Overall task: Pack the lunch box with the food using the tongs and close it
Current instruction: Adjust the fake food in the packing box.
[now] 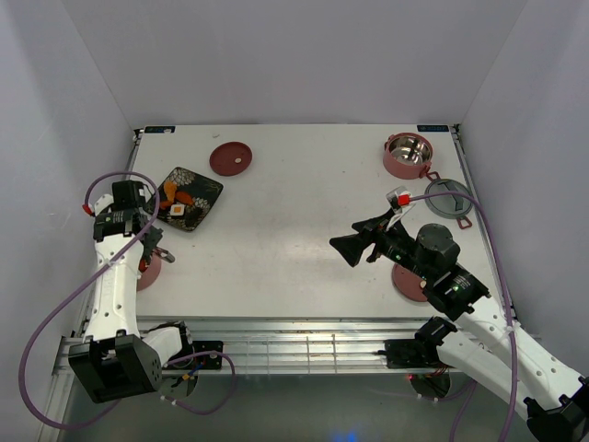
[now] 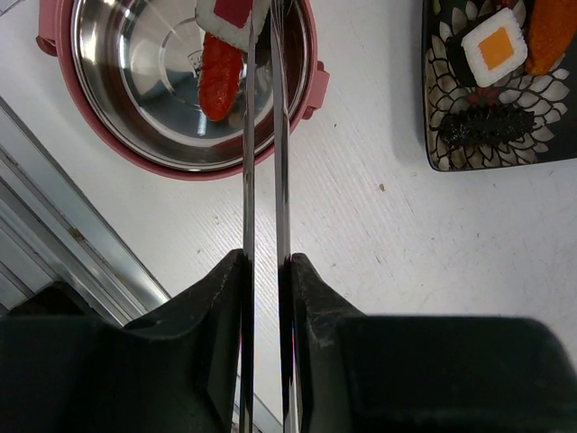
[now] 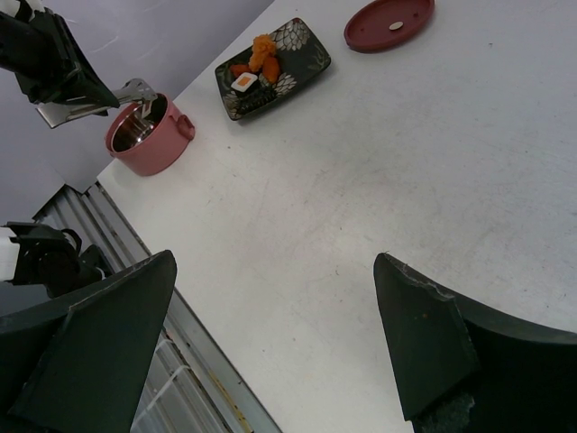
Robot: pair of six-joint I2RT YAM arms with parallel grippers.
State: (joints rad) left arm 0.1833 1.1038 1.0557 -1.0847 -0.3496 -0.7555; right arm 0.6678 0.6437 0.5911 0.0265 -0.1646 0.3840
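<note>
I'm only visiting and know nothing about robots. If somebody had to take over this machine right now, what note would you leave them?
Left end effector: shut on the tongs, whose tips seem to hold a white roll over the near tier.
Right end effector: open, holding nothing.
Done: one orange-red piece appears to lie in that tier.
Left: drop the roll in, move the rest of the food off the plate, then bring over the second tier at the far right and the lid just in front of it, and close the box.
</note>
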